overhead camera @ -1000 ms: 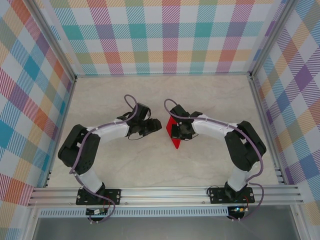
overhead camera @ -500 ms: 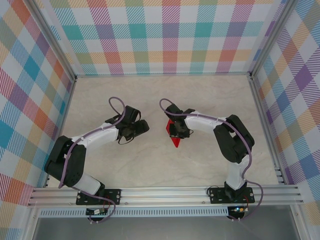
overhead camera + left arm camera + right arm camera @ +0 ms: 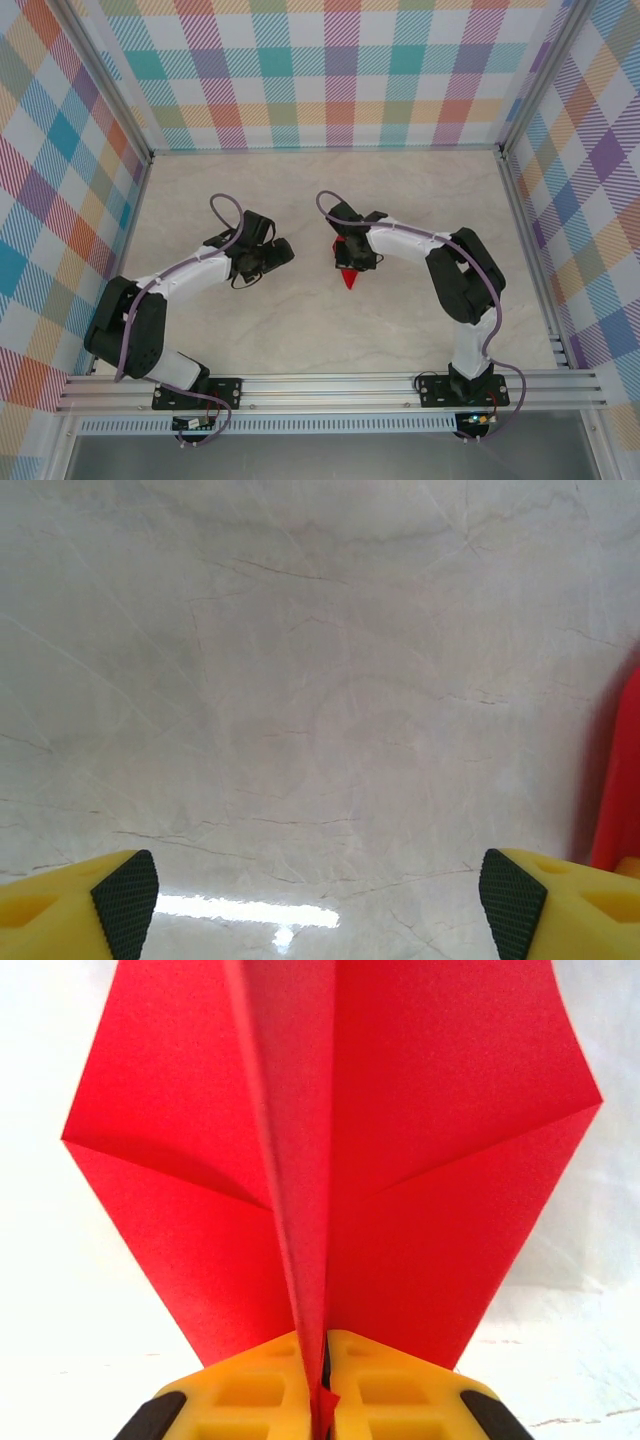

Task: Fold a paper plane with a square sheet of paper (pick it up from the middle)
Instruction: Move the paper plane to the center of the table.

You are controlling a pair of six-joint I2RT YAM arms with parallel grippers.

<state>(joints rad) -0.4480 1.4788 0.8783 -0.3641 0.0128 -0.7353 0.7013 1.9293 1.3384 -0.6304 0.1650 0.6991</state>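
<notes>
Robot lab test cell around me: marble-look tabletop (image 3: 300, 330), aluminium rail frame (image 3: 330, 385) at 6 o'clock, checked backdrop panels (image 3: 330, 70) at 9, 12, 3 o'clock.

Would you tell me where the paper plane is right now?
From above, the paper plane is just right of centre on the table, its ridge pinched in the right end effector; the open left end effector stands apart to its left.
</notes>
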